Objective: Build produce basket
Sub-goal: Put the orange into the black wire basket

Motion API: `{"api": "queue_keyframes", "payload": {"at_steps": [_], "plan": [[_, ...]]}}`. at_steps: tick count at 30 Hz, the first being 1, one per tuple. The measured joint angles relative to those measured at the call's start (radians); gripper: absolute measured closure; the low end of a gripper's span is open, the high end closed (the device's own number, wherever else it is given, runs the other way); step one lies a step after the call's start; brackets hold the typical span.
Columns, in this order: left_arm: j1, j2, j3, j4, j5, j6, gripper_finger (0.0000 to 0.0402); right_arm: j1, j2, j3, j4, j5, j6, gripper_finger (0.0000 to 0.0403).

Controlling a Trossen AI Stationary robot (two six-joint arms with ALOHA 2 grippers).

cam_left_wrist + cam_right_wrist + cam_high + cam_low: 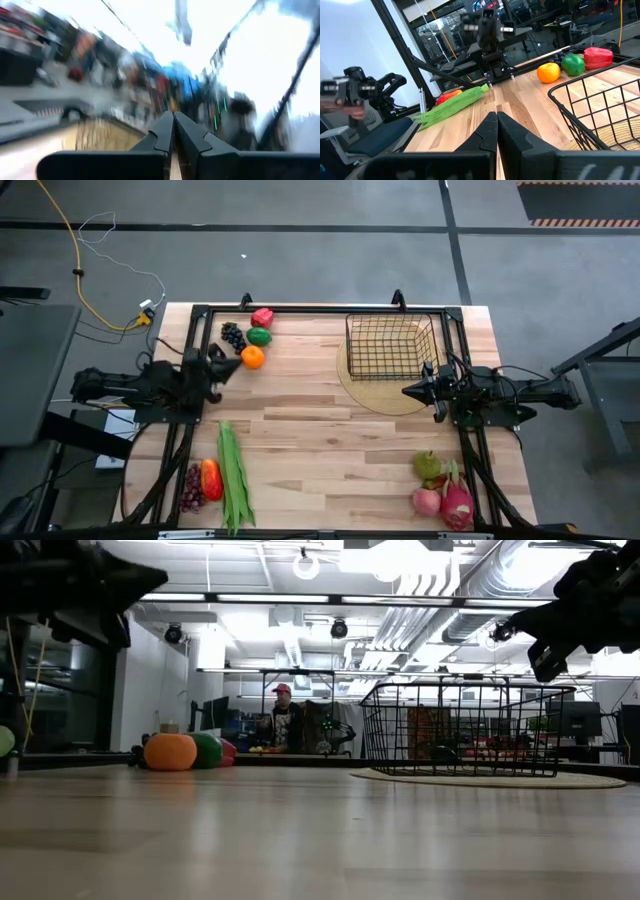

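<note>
High view: we see the basket on a round tan mat near the table's far right edge, nothing in it. Left gripper sits at the left edge, fingers together, holding nothing, just beside the orange pepper; green pepper, red pepper and grapes lie close behind. Right gripper is closed and empty over the mat, just in front of the basket. The table's middle is open wood. Green beans lie at the near left, pear and dragon fruit near right, partly cut by the frame

Low view: the basket stands upright; both arms are cropped at the top

Left wrist view: closed fingers; background too blurred to read

Right wrist view: basket corner cut off
</note>
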Motion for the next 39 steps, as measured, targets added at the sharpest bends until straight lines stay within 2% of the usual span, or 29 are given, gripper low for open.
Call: {"api": "queue_keyframes", "payload": {"at_steps": [3,5,13,17,20,24,33,36,39], "plan": [[0.017,0.056,0.088,-0.024,-0.076,-0.002,0.0376,0.000,0.000,0.000,0.000,0.000,0.000,0.0403],[0.035,0.125,0.185,-0.134,-0.083,0.001,0.0353,0.000,0.000,0.000,0.000,0.000,0.000,0.0403],[0.159,0.432,0.674,-0.906,-0.079,-0.034,0.0205,0.000,0.000,0.000,0.000,0.000,0.000,0.0403],[0.224,0.568,0.829,-1.166,-0.046,-0.061,0.0145,0.000,0.000,0.000,0.000,0.000,0.000,0.0403],[0.263,0.658,0.891,-1.230,-0.012,-0.061,0.0116,0.000,0.000,0.000,0.000,0.000,0.000,0.0403],[0.324,0.756,0.933,-1.261,0.045,-0.046,0.0097,0.000,0.000,0.000,0.000,0.000,0.000,0.0403],[0.545,1.044,0.951,-1.394,0.126,-0.115,0.0095,0.000,0.000,0.000,0.000,0.000,0.000,0.0403],[0.585,1.134,0.951,-1.387,0.182,-0.117,0.0096,0.000,0.000,0.000,0.000,0.000,0.000,0.0403],[0.602,1.223,0.951,-1.386,0.192,-0.117,0.0096,0.000,0.000,0.000,0.000,0.000,0.000,0.0403]]}}
